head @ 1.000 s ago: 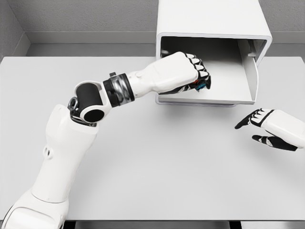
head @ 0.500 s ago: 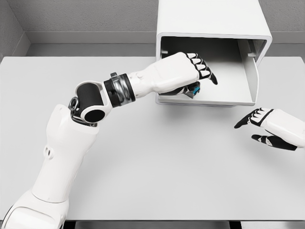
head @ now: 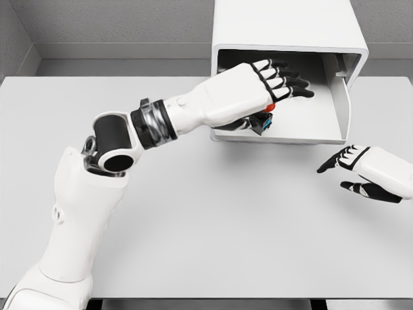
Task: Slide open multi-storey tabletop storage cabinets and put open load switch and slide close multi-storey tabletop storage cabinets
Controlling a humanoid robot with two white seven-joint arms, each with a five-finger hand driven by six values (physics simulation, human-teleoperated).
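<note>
Head view: load switch lies in the open cabinet drawer, near its front edge.
Left hand fingers spread above it; right hand relaxed; switch looks small, rigid, light, best pinched across its body.

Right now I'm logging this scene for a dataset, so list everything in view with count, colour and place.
Table: one, light grey, fills the foreground.
Storage cabinet: one, white, far right of centre, drawer pulled open.
Load switch: one, dark with blue and red parts, in the open drawer under the left hand.
Left hand: white with black fingers, spread open over the drawer.
Right hand: white and black, open above the table at the right edge.
</note>
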